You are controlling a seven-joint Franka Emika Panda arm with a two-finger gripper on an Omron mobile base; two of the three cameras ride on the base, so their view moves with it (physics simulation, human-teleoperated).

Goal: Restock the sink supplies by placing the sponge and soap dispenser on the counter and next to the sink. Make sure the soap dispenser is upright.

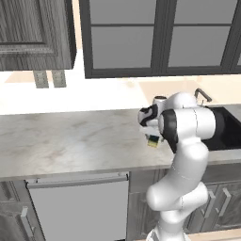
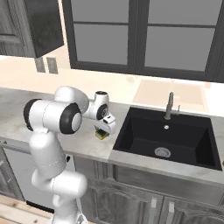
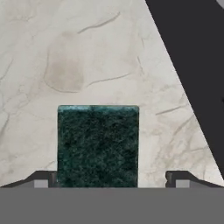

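Note:
The sponge (image 3: 98, 146), dark green top up, lies between my gripper's (image 3: 111, 181) fingertips in the hand view. The left fingertip (image 3: 41, 180) is at its edge, while the right fingertip (image 3: 183, 180) stands apart from it, so the gripper is open. From the base cameras the sponge (image 1: 153, 140) (image 2: 102, 134) sits low at the counter (image 1: 70, 141) (image 2: 17, 109), under my downward-pointing gripper (image 1: 153, 135) (image 2: 103, 129) and just left of the black sink (image 2: 166, 140) (image 1: 230, 127). Whether it rests on the stone I cannot tell.
The slim faucet (image 2: 168, 106) (image 1: 202, 95) stands behind the basin. A dishwasher front (image 1: 80, 207) sits under the counter on the left. A wall cabinet (image 1: 33, 33) and dark-framed windows (image 2: 131, 35) hang above. The sink's dark edge (image 3: 192, 52) runs along the right of the hand view.

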